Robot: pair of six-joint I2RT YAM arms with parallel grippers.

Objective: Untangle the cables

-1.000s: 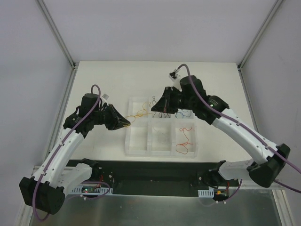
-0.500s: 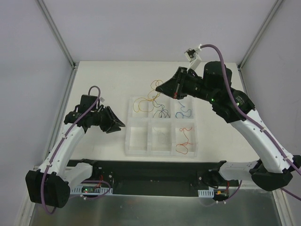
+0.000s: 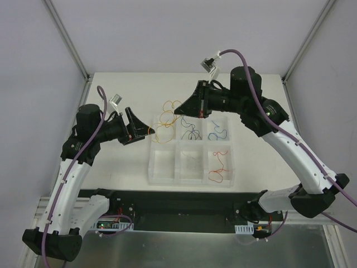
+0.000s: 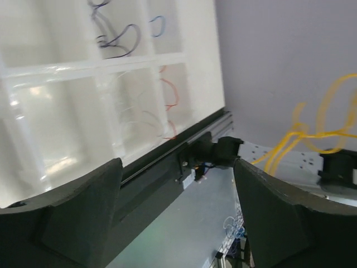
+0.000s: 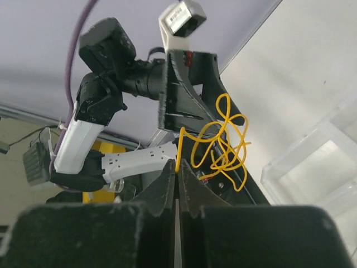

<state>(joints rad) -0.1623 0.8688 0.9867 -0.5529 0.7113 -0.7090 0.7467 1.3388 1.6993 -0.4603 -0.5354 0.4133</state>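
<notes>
A curly yellow cable (image 3: 167,119) hangs in the air over the tray's back-left corner, and my right gripper (image 3: 177,110) is shut on its upper end. The right wrist view shows the yellow cable (image 5: 222,142) rising from the shut right gripper (image 5: 178,169). My left gripper (image 3: 146,132) stands open just left of the loops, with nothing between its fingers (image 4: 83,215). In the left wrist view the yellow cable (image 4: 304,137) dangles beyond the right finger. Black and blue cables (image 3: 192,132), a blue cable (image 3: 217,133) and a red cable (image 3: 218,166) lie in separate tray compartments.
A white tray (image 3: 189,180) with six compartments sits mid-table in front of the arm bases. The front-left and front-middle compartments hold no coloured wires. A black rail (image 3: 178,201) runs along the table's near edge.
My left gripper has opened and let go of the yellow cable. The right gripper has risen and moved left, lifting the yellow cable higher above the tray.
</notes>
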